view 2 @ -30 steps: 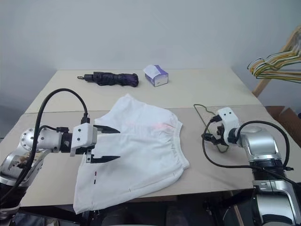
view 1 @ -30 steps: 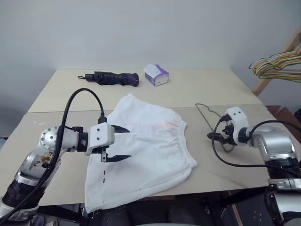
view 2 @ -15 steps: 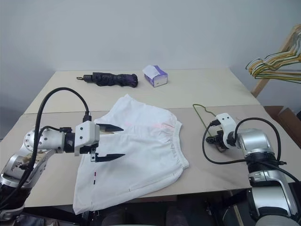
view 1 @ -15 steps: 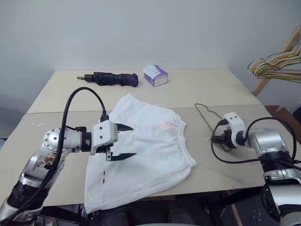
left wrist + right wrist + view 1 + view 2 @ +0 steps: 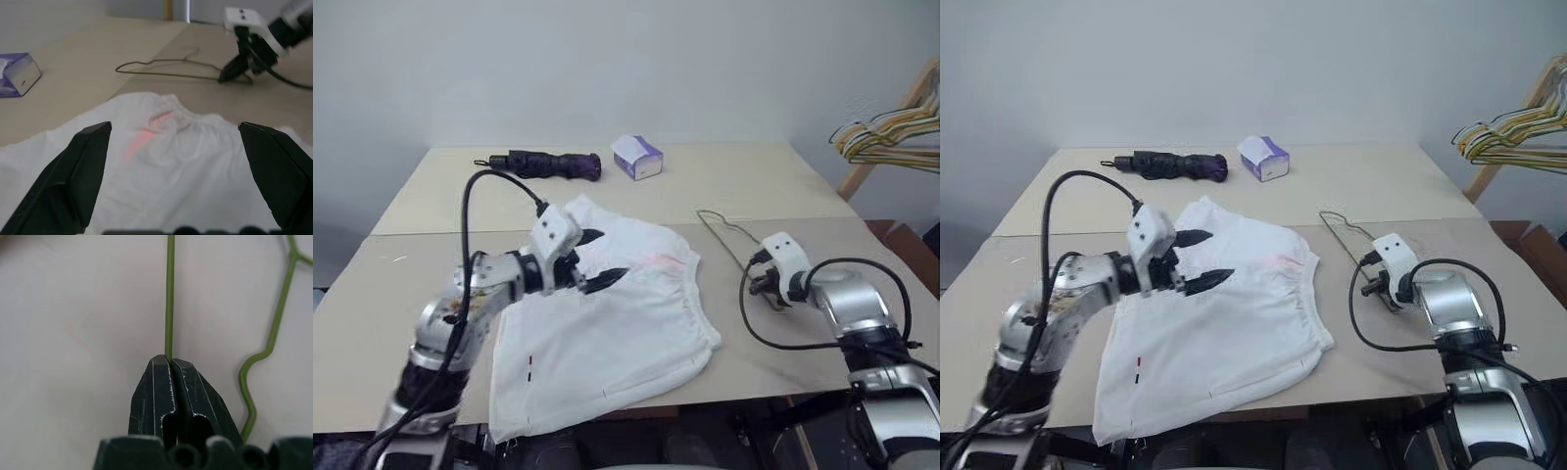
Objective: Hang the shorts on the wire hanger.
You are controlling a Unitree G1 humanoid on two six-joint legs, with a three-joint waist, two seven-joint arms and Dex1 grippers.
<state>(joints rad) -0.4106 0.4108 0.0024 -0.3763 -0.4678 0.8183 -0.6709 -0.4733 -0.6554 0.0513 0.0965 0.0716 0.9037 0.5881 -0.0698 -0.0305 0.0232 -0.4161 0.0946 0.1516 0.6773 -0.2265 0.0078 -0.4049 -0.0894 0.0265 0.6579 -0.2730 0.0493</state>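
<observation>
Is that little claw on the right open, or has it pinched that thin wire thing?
Shut. The right gripper has its two black fingers pressed together on the wire hanger, whose thin wire runs straight out from between their tips.

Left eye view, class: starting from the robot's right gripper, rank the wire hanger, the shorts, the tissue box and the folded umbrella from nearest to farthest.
From the right gripper:
1. Wire hanger: pinched in its fingers.
2. Shorts: beside it, mid-table.
3. Tissue box: far side, centre.
4. Umbrella: far side, further toward the robot's left.
</observation>
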